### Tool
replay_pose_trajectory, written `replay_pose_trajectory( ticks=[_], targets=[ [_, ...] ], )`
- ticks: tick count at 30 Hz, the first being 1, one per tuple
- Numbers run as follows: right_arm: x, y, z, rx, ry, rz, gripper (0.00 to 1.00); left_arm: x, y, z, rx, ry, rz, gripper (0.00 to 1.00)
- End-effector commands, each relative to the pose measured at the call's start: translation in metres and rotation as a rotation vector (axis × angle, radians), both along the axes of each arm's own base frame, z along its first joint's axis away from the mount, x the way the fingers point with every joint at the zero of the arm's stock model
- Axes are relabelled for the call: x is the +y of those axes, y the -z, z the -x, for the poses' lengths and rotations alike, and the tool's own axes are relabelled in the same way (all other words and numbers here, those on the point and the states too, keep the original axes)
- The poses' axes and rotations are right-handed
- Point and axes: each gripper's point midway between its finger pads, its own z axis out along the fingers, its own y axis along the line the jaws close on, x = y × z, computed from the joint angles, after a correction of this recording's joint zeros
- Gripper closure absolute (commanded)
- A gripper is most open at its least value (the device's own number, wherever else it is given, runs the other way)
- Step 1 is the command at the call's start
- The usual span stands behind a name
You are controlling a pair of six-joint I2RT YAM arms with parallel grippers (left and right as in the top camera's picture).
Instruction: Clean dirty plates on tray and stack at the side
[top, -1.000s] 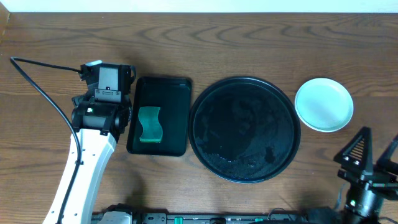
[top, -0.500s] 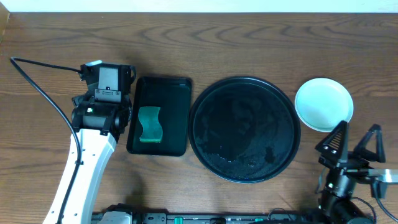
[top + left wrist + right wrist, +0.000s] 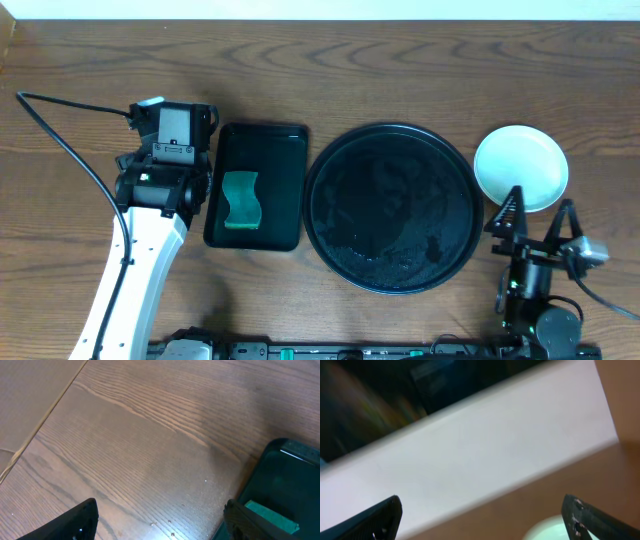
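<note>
The large round black tray [image 3: 330, 160] lies at the table's middle with no plate on it. A stack of plates [image 3: 520, 165], pale mint on top, sits on the table to its right; its edge also shows in the right wrist view [image 3: 547, 530]. How many plates are in the stack I cannot tell. My right gripper [image 3: 537, 215] is open and empty, just in front of the stack, fingers [image 3: 380, 517] wide apart. My left gripper [image 3: 175, 125] is open and empty over bare wood left of the small tray, fingers [image 3: 75, 522] spread.
A small rectangular dark tray [image 3: 256, 145] with a green sponge [image 3: 241, 200] lies left of the round tray; it also shows in the left wrist view [image 3: 282, 485]. A black cable [image 3: 70, 105] runs across the far left. A white wall [image 3: 470, 455] lies behind the table.
My right arm has swung left and toward the plate stack, from the table's right front corner. The left arm has not moved.
</note>
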Motion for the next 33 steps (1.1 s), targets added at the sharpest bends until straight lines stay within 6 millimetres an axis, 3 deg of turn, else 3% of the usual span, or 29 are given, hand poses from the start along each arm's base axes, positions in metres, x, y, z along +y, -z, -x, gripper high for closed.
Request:
replay_pose_trajectory(
  ticks=[1,11,17,33],
  targets=[
    [-0.001,0.015,-0.002,0.064,0.007,0.019,0.01,0.003,-0.009,-0.001,-0.016,-0.006,-0.018,0.20],
    [0.032,0.037,-0.006,0.175,-0.142,0.397,0.01,0.003,-0.009,-0.001,-0.016,-0.006,-0.018,0.20],
    [0.033,0.065,-0.006,0.288,-0.166,0.404,0.01,0.003,-0.009,-0.001,-0.016,-0.006,-0.018,0.19],
    [0.041,0.066,-0.006,0.283,-0.215,0.411,0.01,0.003,-0.009,-0.001,-0.016,-0.006,-0.018,0.20]
  ],
)
